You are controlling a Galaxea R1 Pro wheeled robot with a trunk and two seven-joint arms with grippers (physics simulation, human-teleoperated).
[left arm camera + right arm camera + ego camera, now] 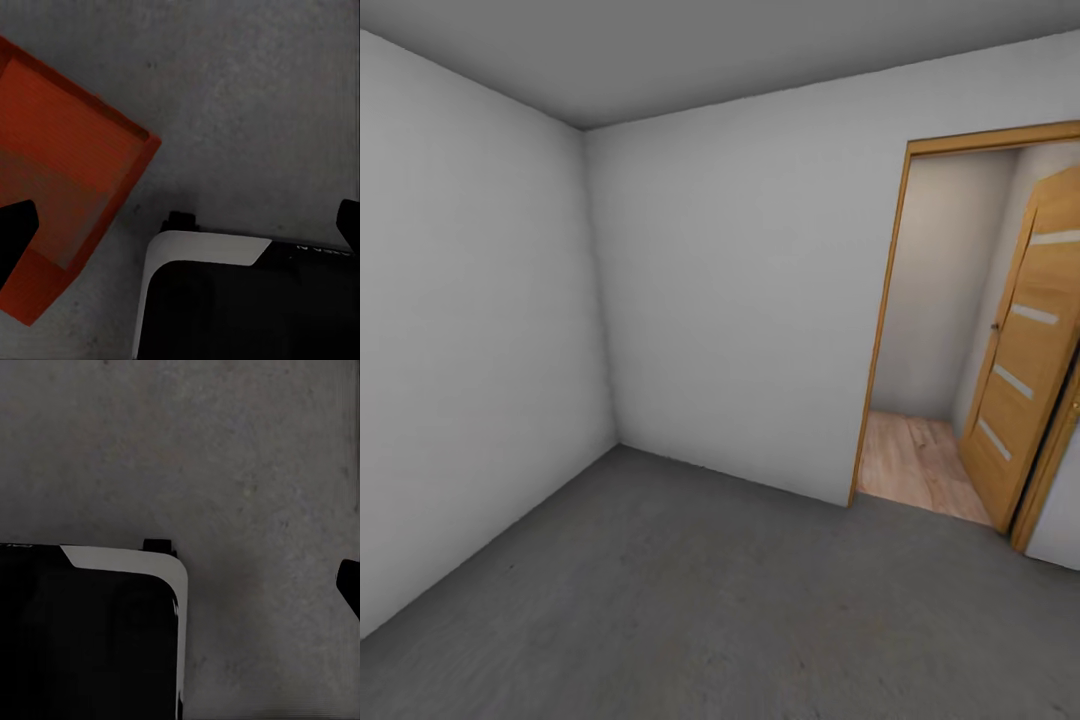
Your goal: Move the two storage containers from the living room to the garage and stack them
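An orange-red storage container point(71, 176) rests on the dark grey floor point(247, 105) of the garage, seen from above in the left wrist view, beside my black and white base point(225, 300). My left gripper point(180, 225) hangs open above the floor; one dark fingertip point(15, 232) overlaps the container and the other sits far across at the opposite edge. Nothing is between them. My right gripper point(180, 585) is open over bare floor point(225, 457), with one fingertip point(349, 583) showing at the frame's edge.
The head view faces a garage corner of white-grey walls point(740, 300) and grey concrete floor point(710, 600). At the right an open wooden door point(1025, 360) in its frame leads to a room with light wood planks point(915, 465).
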